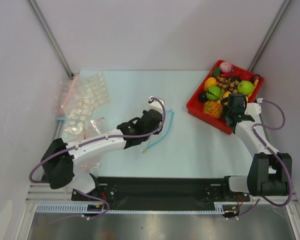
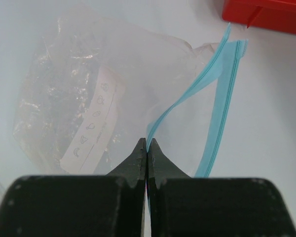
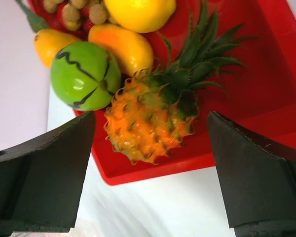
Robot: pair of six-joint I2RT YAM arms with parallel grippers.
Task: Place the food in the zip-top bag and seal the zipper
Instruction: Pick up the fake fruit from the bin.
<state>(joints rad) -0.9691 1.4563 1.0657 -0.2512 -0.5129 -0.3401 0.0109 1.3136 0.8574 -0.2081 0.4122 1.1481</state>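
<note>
1. The step in hand looks like picking the pineapple [image 3: 148, 131], which is lying in the near corner of the red tray [image 3: 266, 74] with the green round fruit [image 3: 84, 74] just beside it.
2. For a sound grasp, the right fingers [image 3: 44, 168] should be coming down astride the orange body rather than the leaves, staying clear of the tray wall and the neighbouring fruit.
3. The right fingers are standing wide apart above the pineapple, holding and touching nothing.
4. The left fingers [image 2: 138, 163] are pressing fully together, pinching the near lip of the zipper [image 2: 219, 98].
5. That grip is keeping the mouth of the zip-top bag [image 2: 89, 98] gaping on the desk [image 2: 276, 123], well apart from the tray.
</note>
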